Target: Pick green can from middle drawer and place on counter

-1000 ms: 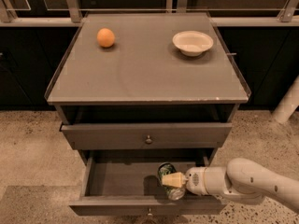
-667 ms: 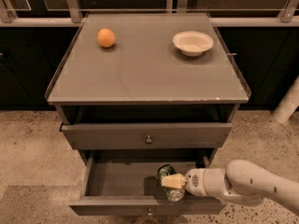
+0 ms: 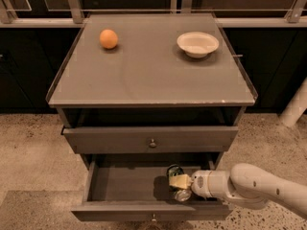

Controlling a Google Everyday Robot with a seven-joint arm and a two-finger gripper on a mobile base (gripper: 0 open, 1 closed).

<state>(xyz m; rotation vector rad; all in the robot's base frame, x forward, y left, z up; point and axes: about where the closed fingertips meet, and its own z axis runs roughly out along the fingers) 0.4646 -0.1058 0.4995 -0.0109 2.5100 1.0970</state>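
Your green can [image 3: 174, 172] is a small drink can with a dark green, leafy-looking body. It has a shiny silver end showing at the bottom, nearest the drawer front, and a darker rim at the top. It sits inside the open middle drawer [image 3: 125, 185], right of centre and near the front wall, with its long axis running roughly front to back and leaning slightly. You can see the gripper [image 3: 179, 181] reaching into that drawer from the right, at the end of the white arm [image 3: 261, 188] that comes in low across the lower right corner. Its pale yellow fingers [image 3: 181, 180] are closed across the middle of the can, pinching it, so the green top sticks out behind them and the silver end sticks out in front. You only see the upper finger clearly; the other is hidden by the can. You cannot tell whether the can is resting on the drawer floor or raised just above it. Above, the top drawer [image 3: 120, 139] is shut, with its small round knob [image 3: 152, 143] at the centre. On the counter [image 3: 148, 78] an orange ball [image 3: 109, 39] sits near the back left and a white bowl [image 3: 197, 43] near the back right, well apart from each other.
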